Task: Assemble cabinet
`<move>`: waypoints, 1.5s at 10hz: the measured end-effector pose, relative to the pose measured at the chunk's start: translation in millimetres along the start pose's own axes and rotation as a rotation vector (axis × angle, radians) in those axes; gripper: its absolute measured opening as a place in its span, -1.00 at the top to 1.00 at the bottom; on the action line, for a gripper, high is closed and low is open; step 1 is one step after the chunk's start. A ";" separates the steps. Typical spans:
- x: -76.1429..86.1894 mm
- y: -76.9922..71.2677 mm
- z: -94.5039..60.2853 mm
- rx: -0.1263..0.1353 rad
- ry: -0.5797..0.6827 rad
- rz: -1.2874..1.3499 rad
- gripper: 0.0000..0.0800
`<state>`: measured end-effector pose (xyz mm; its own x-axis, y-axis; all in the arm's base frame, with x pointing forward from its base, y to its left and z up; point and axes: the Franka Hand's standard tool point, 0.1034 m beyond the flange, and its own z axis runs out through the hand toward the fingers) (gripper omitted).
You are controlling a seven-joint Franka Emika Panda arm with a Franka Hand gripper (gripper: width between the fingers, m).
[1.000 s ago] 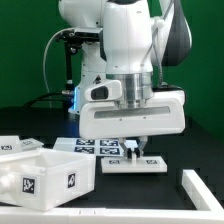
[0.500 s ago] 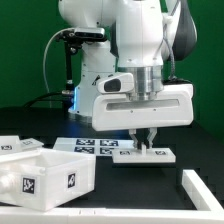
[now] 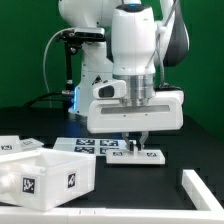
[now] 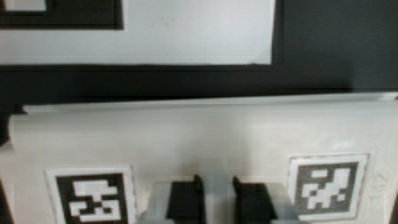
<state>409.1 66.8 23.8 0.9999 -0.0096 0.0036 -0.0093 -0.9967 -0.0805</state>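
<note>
Exterior view: the gripper [image 3: 138, 143] points straight down at the middle of the frame, its tips on or just above a small flat white panel [image 3: 150, 160] that lies on the dark table [image 3: 120, 200]. The marker board [image 3: 92, 147] lies just beside the panel, toward the exterior view's left. The cabinet box [image 3: 45, 178] sits at the lower left of the frame, well apart from the panel.

Wrist view: the two dark fingers [image 4: 180, 200] stand nearly closed, with only a thin sliver between them. They are set on the panel [image 4: 196, 130] midway between its two tags [image 4: 91, 197]. I see the panel's small upright tab clamped between them, so this looks like a grasp rather than a press or push.

To do it well, I would keep the tips centred between the tags so the panel slides without turning. Grip pressure should stay light and steady, and the panel's long edge square to the direction of travel. The move should steer clear of the marker board.
</note>
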 end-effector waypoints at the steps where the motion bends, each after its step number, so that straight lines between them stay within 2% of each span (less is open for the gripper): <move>1: -0.1 0.1 0.2 0.000 0.000 0.000 0.82; 2: -0.2 0.2 0.3 0.000 -0.001 0.000 0.40; 3: 0.5 3.9 -0.9 0.001 -0.011 -0.027 0.40; 4: 6.8 13.3 -10.8 0.009 -0.041 -0.043 -0.11; 5: 16.1 18.7 -27.9 0.018 -0.055 -0.055 -0.45; 6: 25.7 21.5 -44.9 0.030 -0.073 -0.082 -0.45; 7: 34.0 15.3 -57.2 0.038 -0.084 -0.060 -0.87; 8: 33.0 4.1 -60.8 0.035 -0.107 -0.031 -0.96; 11: 35.4 9.8 -58.1 0.031 -0.095 -0.102 -0.99; 12: 43.8 19.4 -62.6 0.017 -0.088 -0.158 -0.99; 13: 62.9 24.6 -78.0 0.000 -0.061 -0.212 -0.99; 14: 81.8 25.8 -91.3 -0.022 -0.019 -0.310 -0.99; 15: 92.0 22.9 -97.1 -0.041 0.025 -0.393 -0.99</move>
<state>500.4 35.3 119.1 0.9271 0.3715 0.0506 0.3731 -0.9273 -0.0285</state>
